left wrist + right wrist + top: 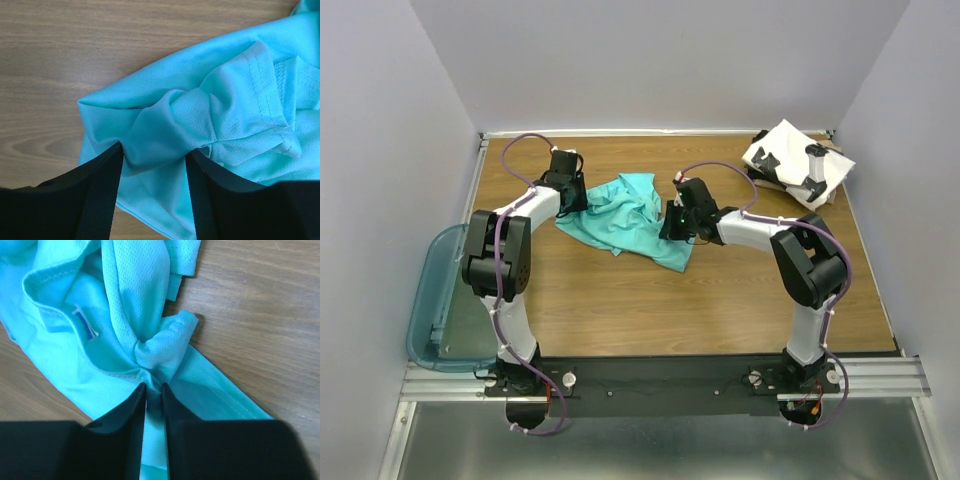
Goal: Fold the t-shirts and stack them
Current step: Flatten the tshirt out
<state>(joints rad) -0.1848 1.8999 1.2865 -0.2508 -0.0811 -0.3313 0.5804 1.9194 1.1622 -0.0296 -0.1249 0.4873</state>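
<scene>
The teal t-shirt [632,215] lies crumpled in the middle of the table. My left gripper [572,196] is at its left edge. In the left wrist view the left gripper [156,150] has its jaws partly open, with a loose fold of the teal t-shirt [200,100] between them. My right gripper [676,226] is at the shirt's right side. In the right wrist view the right gripper [153,386] is shut on a bunched pinch of the teal t-shirt [125,290]. The folded white t-shirt with black print [790,155] lies at the back right corner.
A translucent teal plastic bin [440,300] hangs off the table's left edge beside the left arm. A grey and white object [813,170] rests on the white shirt. Walls close in the table [670,310] at the back and both sides.
</scene>
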